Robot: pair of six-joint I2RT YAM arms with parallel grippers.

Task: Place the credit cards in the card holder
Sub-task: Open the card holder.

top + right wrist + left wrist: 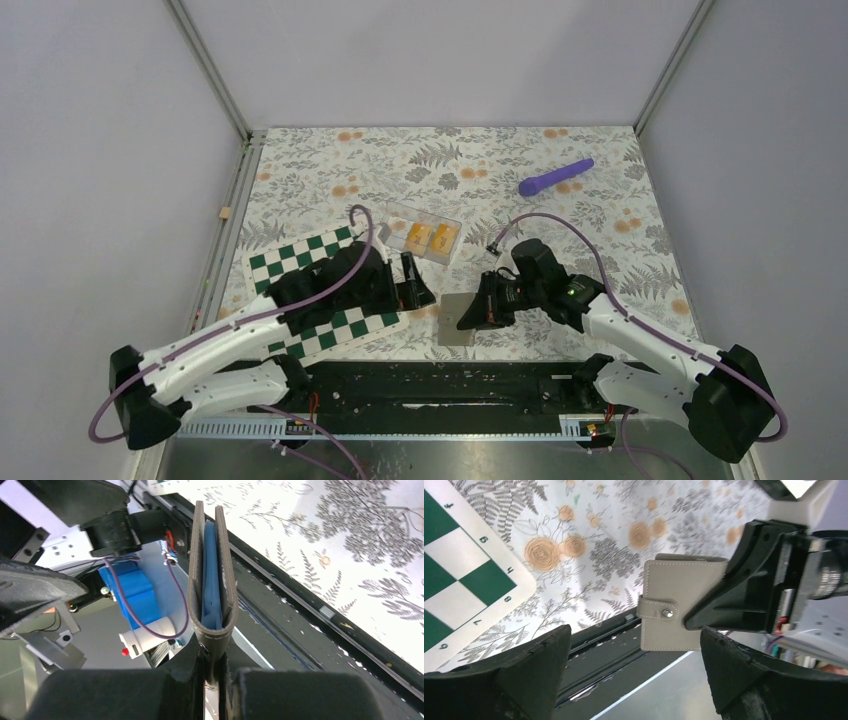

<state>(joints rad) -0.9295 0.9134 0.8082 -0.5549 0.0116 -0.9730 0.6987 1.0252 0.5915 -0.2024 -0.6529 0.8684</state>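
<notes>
One card holder [674, 592], clamped in right gripper [212, 677], faces wide-open left gripper [635, 630].

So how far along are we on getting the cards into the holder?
Early. Done: right hand is shut on the card holder, gripping one edge. In hand: left hand hangs open next to it; the holder's snap tab looks fastened. Left: the orange credit cards lie in the clear tray beyond the hands, none in the holder.
</notes>
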